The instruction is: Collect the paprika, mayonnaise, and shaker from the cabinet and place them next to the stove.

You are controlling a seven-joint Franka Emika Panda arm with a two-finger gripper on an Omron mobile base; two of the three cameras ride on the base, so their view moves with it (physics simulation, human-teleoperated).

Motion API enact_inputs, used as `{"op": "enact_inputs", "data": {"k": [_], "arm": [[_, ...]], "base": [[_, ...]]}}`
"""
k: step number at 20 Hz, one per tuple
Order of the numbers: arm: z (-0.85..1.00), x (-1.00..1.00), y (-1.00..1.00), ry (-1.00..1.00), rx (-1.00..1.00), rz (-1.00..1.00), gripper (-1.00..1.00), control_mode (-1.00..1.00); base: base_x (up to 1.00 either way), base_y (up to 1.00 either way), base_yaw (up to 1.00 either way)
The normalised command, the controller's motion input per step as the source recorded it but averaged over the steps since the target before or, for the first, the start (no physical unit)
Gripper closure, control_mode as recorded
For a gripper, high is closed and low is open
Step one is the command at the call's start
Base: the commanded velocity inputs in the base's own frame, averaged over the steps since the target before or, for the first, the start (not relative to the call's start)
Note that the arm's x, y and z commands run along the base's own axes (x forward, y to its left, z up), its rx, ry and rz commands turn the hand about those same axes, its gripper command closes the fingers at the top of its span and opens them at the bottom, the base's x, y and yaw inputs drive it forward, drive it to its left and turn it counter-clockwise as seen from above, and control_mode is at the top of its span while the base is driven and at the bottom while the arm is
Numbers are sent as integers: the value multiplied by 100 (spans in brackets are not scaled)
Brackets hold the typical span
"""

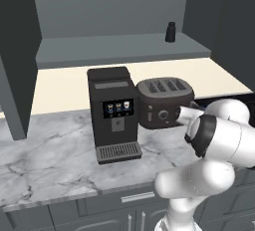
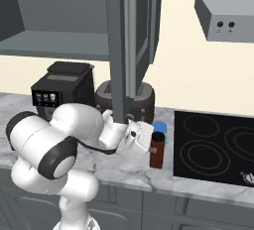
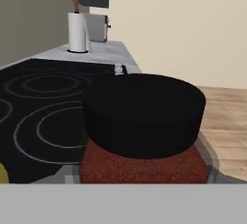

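The gripper (image 2: 149,147) is at the paprika (image 2: 157,150), standing on the counter beside the stove (image 2: 213,149); whether the jaws grip or have let go, I cannot tell. Placing seems in hand; next, the shaker (image 1: 170,32), visible from the left on the cabinet (image 1: 119,51) shelf.

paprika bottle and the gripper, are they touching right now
Cannot tell. In the right base view the gripper sits tight against the paprika bottle, hiding any gap; the hand view has the black cap up close but no fingers.
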Motion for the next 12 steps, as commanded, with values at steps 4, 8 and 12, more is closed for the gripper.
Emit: {"op": "enact_inputs", "data": {"k": [4, 8, 12], "arm": [[-23, 18, -9, 0, 0, 0, 100, -100], [-32, 9, -9, 0, 0, 0, 100, -100], [-36, 0, -6, 0, 0, 0, 100, -100]], "base": [[0, 0, 0], [0, 0, 0], [0, 0, 0]]}}
